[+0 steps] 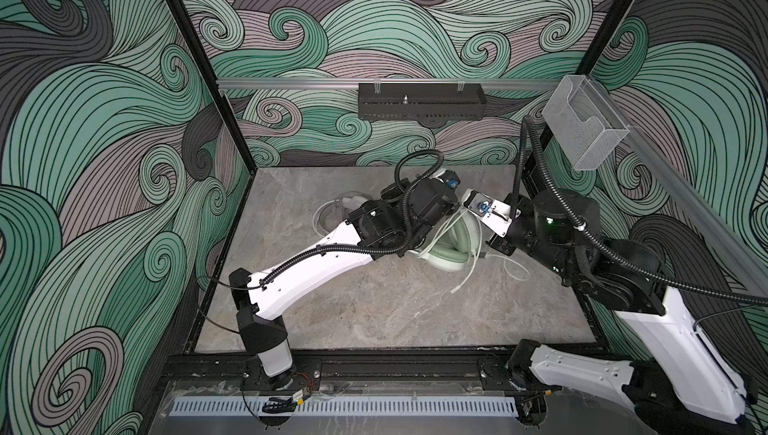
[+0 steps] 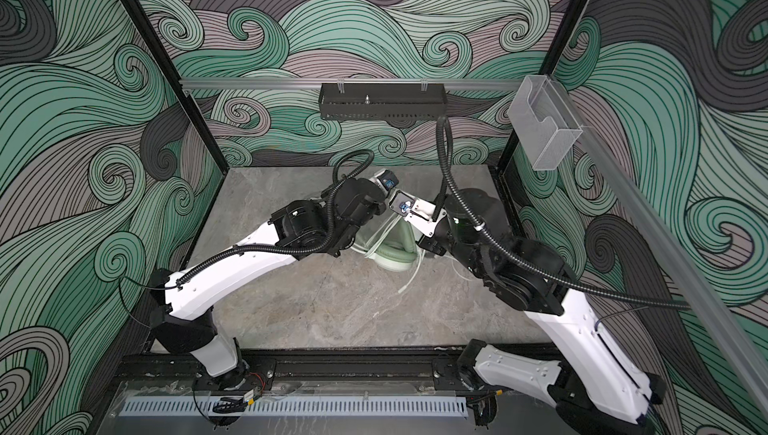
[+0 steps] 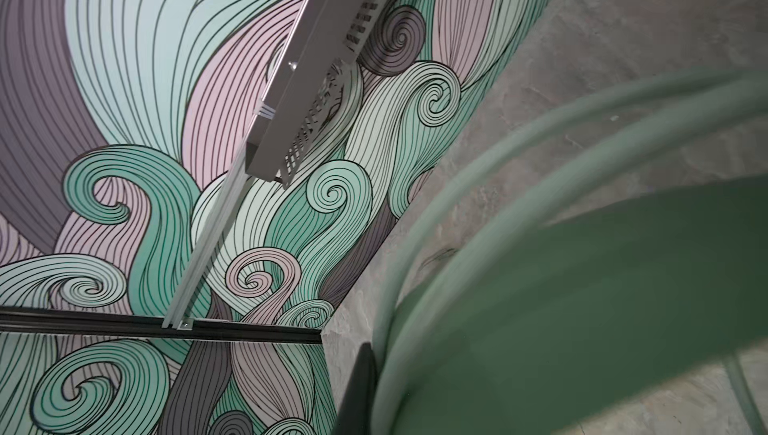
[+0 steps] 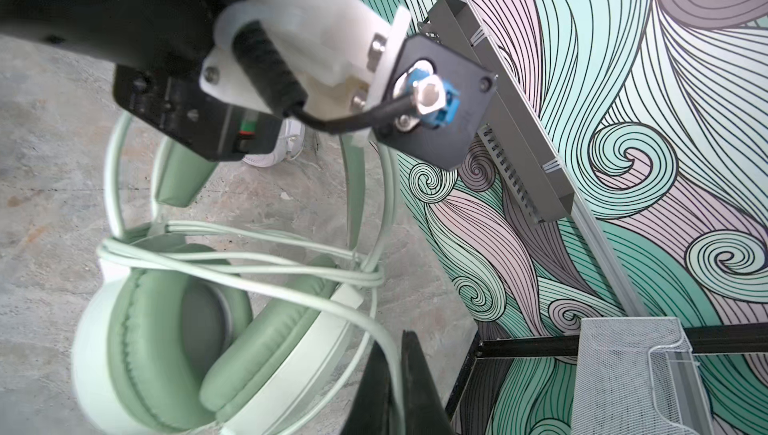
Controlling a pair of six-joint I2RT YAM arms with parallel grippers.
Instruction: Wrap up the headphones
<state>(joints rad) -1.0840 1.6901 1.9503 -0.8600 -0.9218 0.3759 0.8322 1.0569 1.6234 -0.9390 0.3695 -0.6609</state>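
Mint headphones mid-table; left end effector clamps headband, right end effector pinches cable; front marble open.

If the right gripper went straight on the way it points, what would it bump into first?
Probably the mint headset just ahead, near where its cable is wound; the right gripper is shut on that cable. Depth is unclear.

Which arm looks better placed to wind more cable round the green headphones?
Probably the right. The right gripper is shut on the loose cable, already looped around the headphones; the left gripper is shut on the headband, seemingly steadying it.
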